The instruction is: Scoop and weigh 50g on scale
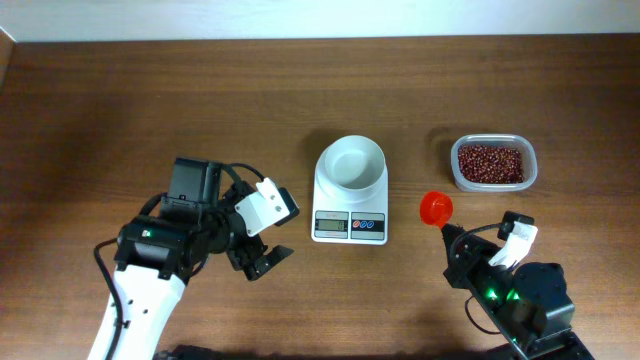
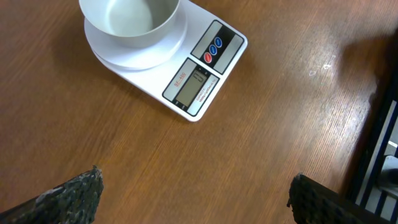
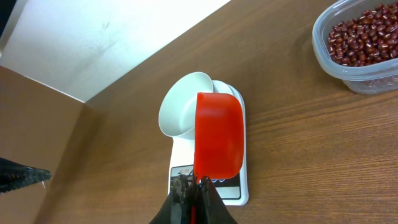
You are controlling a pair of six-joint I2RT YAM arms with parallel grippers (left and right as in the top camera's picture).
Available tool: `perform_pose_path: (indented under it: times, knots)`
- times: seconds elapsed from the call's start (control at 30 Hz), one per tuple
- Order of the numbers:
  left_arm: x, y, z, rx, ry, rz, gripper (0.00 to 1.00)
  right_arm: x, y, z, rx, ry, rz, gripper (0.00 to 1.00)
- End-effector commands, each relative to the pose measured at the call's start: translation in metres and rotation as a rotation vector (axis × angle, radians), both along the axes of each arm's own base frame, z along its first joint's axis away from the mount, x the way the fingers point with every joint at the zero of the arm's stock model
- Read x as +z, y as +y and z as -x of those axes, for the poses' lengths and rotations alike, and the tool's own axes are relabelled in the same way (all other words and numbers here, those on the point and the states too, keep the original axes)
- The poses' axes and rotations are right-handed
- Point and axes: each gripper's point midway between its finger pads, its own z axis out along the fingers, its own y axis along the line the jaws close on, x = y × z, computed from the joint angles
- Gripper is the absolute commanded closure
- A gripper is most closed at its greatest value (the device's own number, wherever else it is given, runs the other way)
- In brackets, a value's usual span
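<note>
While your right tool [image 3: 194, 200] is clenched on the handle of the orange-red scoop [image 1: 436, 208], nothing dark shows in the scoop's cup from overhead, so I judge it empty. Its long axis runs from the tool toward the far side, leaning slightly left, with the cup at the far end, just right of the scale [image 1: 349, 226]. The cup is held above the worktop. In the right wrist view the cup lines up with the scale and its round white bowl [image 1: 350, 163], which holds no grains that I can see.

Your next move turns on this: the beans [image 1: 490, 163] do not lie along that axis. They sit heaped in the clear tub [image 1: 532, 170], far and to the right of the cup, near it but apart, while the scale lies to its left. You would have to swing the cup right and farther out, then tip its mouth into the heap, before anything goes to the bowl. By my reading, the scooping is not yet done.

Your right arm is clearly the nearer one to the tub. Your left tool [image 1: 272, 236] stands released, jaws wide with nothing between them, near and left of the scale, well apart from the beans. In its wrist view the two fingertips [image 2: 74, 193] frame bare worktop, with the scale's display beyond. Mind the tub's near rim; a low approach could nudge it.
</note>
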Motion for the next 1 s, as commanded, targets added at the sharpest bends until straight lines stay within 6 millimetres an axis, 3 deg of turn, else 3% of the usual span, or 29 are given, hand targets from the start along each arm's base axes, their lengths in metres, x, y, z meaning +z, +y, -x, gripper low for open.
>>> perform_pose_path:
  times: [0.0, 0.3, 0.43, 0.53, 0.73, 0.97]
  knots:
    - [0.009, -0.003, -0.001, -0.017, -0.018, 0.021, 0.01, 0.004, -0.001, 0.000, 0.001, -0.017, 0.005, 0.96]
    - [0.010, -0.003, -0.003, -0.017, -0.026, 0.022, 0.01, 0.004, -0.001, 0.000, 0.001, -0.017, 0.006, 0.96]
    - [0.010, -0.003, -0.003, -0.017, -0.026, 0.022, 0.01, 0.002, -0.007, -0.002, 0.060, -0.096, 0.222, 0.96]
    - [0.010, -0.003, -0.003, -0.017, -0.026, 0.022, 0.01, 0.017, -0.015, -0.005, 0.032, -0.124, 0.290, 0.96]
    - [0.010, -0.003, -0.003, -0.017, -0.026, 0.022, 0.01, 0.038, -0.030, -0.010, -0.008, -0.016, 0.409, 0.96]
    - [0.010, -0.003, -0.003, -0.017, -0.026, 0.022, 0.01, 0.023, -0.029, -0.021, -0.006, 0.051, 0.432, 0.96]
